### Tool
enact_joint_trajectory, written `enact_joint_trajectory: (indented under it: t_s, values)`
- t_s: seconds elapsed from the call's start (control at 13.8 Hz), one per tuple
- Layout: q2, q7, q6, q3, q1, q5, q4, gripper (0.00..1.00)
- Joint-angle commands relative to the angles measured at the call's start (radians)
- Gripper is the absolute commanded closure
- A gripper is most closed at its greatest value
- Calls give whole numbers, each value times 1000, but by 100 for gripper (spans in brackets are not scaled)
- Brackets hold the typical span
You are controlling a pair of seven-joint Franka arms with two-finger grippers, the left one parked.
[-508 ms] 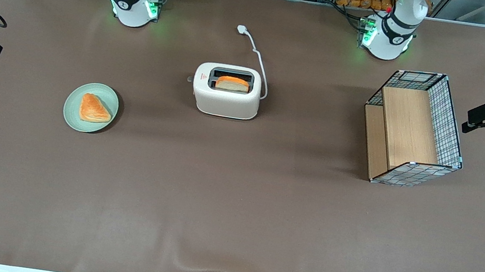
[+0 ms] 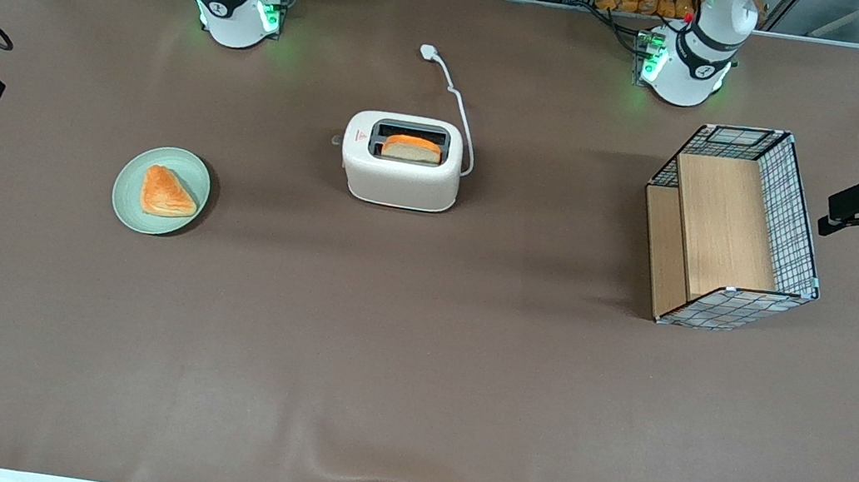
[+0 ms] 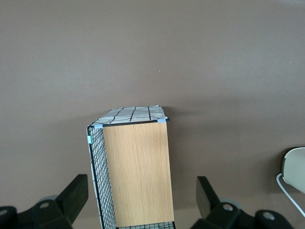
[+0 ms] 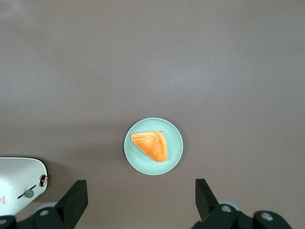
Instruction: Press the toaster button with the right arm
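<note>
Gripper [image 4: 138, 202] released, fingers spread, high above table | toaster [image 2: 402, 161] mid-table (bread in slot) | toaster button [image 2: 336, 140] untouched | plate [image 2: 130, 186] toward working arm's end.

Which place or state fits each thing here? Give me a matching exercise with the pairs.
Things:
1. toaster
2. pastry
3. wire basket
4. gripper

Places or states:
A. on the green plate
B. open, high above the table near the plate
C. holds a bread slice in its slot
D. toward the parked arm's end of the table

Pairs: 1-C, 2-A, 3-D, 4-B
</note>
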Motion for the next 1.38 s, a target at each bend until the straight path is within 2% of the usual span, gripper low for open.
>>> enact_joint_trajectory:
  t_s: [0.0, 0.29, 0.51, 0.73, 0.8, 0.87, 0.94, 1.02, 1.09, 1.23, 1.31]
  values:
    - [6, 8, -2, 14, -3, -6, 3, 0]
    - [41, 8, -69, 15, 28, 7, -9, 0]
    - [61, 25, -65, 17, 101, 11, -109, 0]
    - [61, 150, -56, 18, 166, 59, -179, 0]
    - [57, 198, -39, 17, 184, 87, -214, 6]
    - [46, 206, -10, 18, 200, 93, -259, 28]
    - [37, 206, 19, 20, 204, 103, -306, 45]
    - [26, 198, 56, 20, 206, 139, -360, 63]
    - [14, 195, 90, 20, 206, 191, -411, 77]
    - [-11, 195, 177, 20, 207, 210, -507, 99]
    - [-11, 195, 188, 22, 209, 211, -525, 100]
